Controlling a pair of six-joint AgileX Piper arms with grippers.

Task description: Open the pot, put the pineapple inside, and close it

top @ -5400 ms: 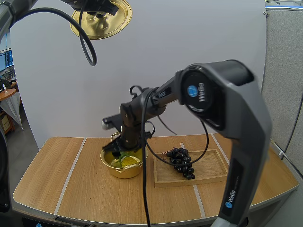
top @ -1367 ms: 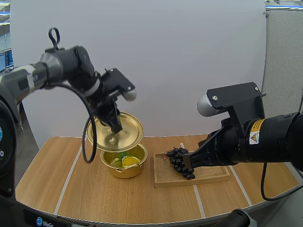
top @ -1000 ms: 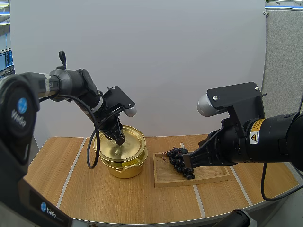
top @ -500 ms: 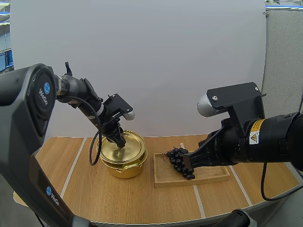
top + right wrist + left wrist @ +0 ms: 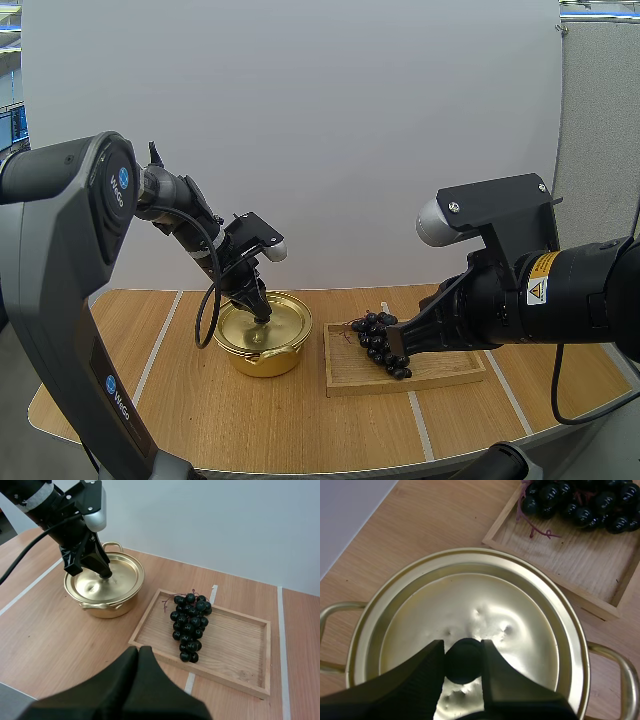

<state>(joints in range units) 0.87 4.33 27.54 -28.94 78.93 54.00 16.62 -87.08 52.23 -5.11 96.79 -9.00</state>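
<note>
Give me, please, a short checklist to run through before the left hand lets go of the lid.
1. Lid seated level in the pot rim: ok.
2. Left hand pinches the knob: ok.
3. Pineapple inside: cannot tell, the lid covers it.
4. Right hand shut and apart from the pot: ok.
5. Grapes lie on the tray, clear of the pot: ok.

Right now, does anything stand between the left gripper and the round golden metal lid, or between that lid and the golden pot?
Nothing visible does. The left gripper pinches the black knob of the round golden metal lid, which sits on the golden two-handled pot.
</note>
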